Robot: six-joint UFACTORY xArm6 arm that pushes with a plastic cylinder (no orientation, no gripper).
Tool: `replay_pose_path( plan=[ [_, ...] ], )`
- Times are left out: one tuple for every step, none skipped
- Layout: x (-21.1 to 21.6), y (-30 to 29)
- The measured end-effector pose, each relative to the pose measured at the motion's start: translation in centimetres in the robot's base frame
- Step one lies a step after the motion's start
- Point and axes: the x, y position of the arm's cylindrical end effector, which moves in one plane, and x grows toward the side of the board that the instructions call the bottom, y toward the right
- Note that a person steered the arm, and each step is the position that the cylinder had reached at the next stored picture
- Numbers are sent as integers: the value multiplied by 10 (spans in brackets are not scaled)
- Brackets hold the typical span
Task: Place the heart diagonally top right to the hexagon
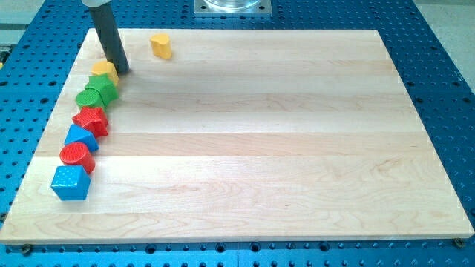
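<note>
Yellow heart (160,46) near far edge of counter (260,141), toward far-left corner, alone, well apart from other blocks. Lobes vs. point hard to make out at this size; long axis not determinable.

Rod descending from view's top; my tip (120,71) down on counter near left edge, just beside yellow hexagon (104,72), on its right side, touching or nearly so — cannot tell which. No end effector with jaws on this rig, only the rod, so nothing wide, narrow or held.

Row of blocks packed along left edge, running from far toward near-left corner: yellow hexagon, green star-like block (104,88), second green block (90,99) (shape unclear), red star-like block (93,120), blue triangular block (80,137), red cylinder (76,156), blue cube (70,182). Neighbours touching or overlapping in view.

Heart lies up and to the right of hexagon, tip between them.

Centre, right half and near edge of counter open wood. Blue perforated base (438,89) around counter.
</note>
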Motion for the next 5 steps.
replay_pose_path(
  plan=[
    [-2, 72],
    [-44, 149],
    [-89, 164],
    [-96, 107],
    [-65, 60]
  ],
)
